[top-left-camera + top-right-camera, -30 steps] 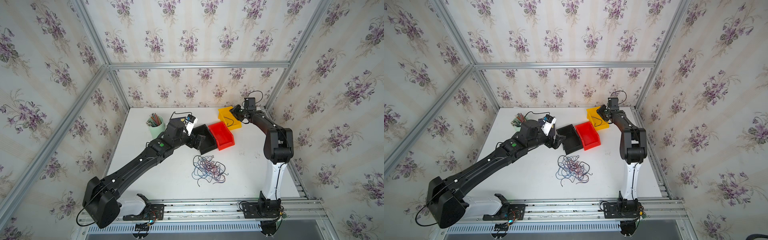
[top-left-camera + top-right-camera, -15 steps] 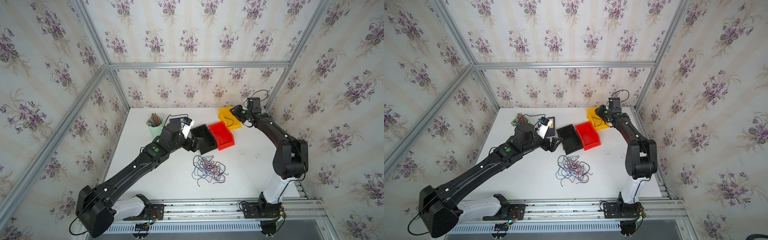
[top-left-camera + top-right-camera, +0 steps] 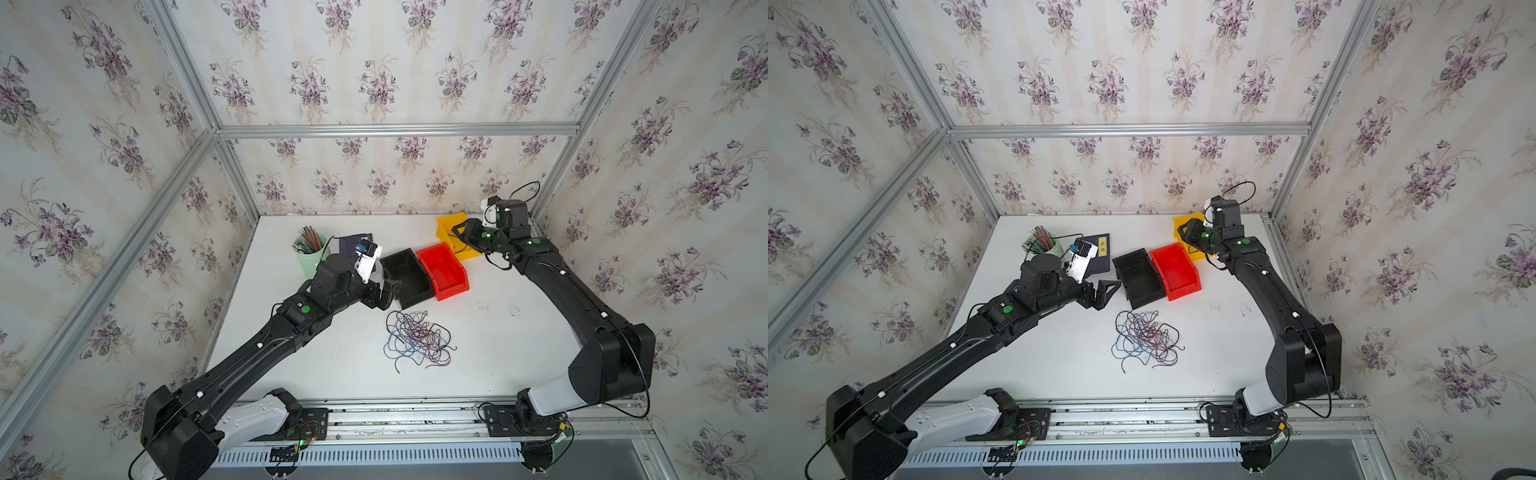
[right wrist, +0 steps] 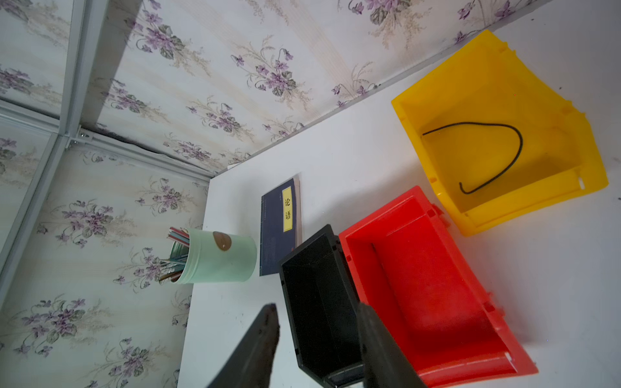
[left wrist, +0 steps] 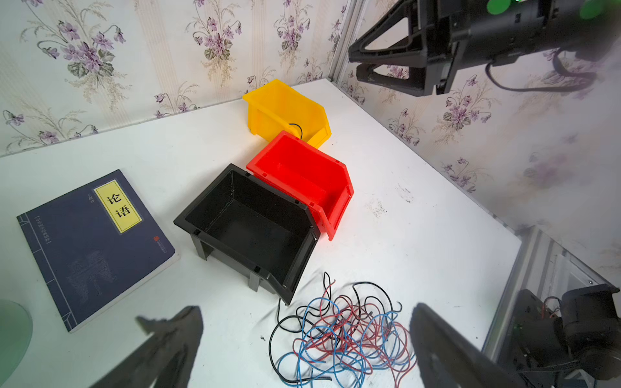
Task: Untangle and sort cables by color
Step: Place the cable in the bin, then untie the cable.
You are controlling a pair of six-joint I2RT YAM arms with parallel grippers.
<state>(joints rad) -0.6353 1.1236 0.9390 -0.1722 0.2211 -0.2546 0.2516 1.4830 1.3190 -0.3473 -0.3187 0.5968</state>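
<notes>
top views: cables (image 3: pixel 417 343) sit in one red/blue/black tangle on the white table (image 3: pixel 519 353), just in front of the black bin (image 3: pixel 407 276). red bin (image 3: pixel 442 272) touches it, yellow bin (image 3: pixel 451 224) just beyond, near the back wall. left gripper (image 3: pixel 387 294) is at the black bin's near corner, apart from the tangle. right gripper (image 3: pixel 459 235) is over the yellow bin.
left wrist: left gripper fingers spread wide, holding nothing, tangle visible between them. blue book (image 5: pixel 94 242) lies flat beside the black bin.
right wrist: right gripper fingers partly apart, holding nothing. one black cable (image 4: pixel 517 141) lies curved inside the yellow bin. green cup (image 4: pixel 221 255) with pencils (image 4: pixel 176 248) stands by the book.
</notes>
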